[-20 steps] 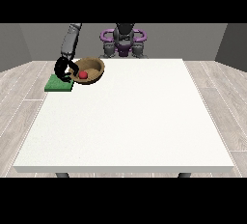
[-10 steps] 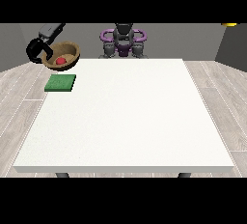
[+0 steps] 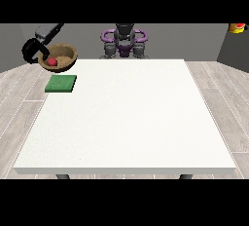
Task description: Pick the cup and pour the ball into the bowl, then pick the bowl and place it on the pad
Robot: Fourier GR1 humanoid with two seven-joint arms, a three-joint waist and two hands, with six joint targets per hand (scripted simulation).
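A brown bowl (image 3: 62, 54) hangs in the air beyond the table's back left corner, tilted towards the camera. A red ball (image 3: 52, 62) lies inside it. The black hand at the view's left (image 3: 33, 51) is curled round the bowl's left rim, its grey forearm slanting up to the right. The green pad (image 3: 61, 84) lies flat on the white table (image 3: 126, 118) just below and in front of the bowl, with nothing on it. A small yellow and red thing (image 3: 237, 27), perhaps the cup, shows at the far top right, off the table. I see no other hand.
The robot's torso (image 3: 124, 42) with purple shoulder rings stands behind the table's far edge. Wooden floor surrounds the table on both sides.
The bowl, which rested at the pad's right edge a second ago, has been lifted up and leftwards off the table by the hand. A yellow thing appeared at the top right.
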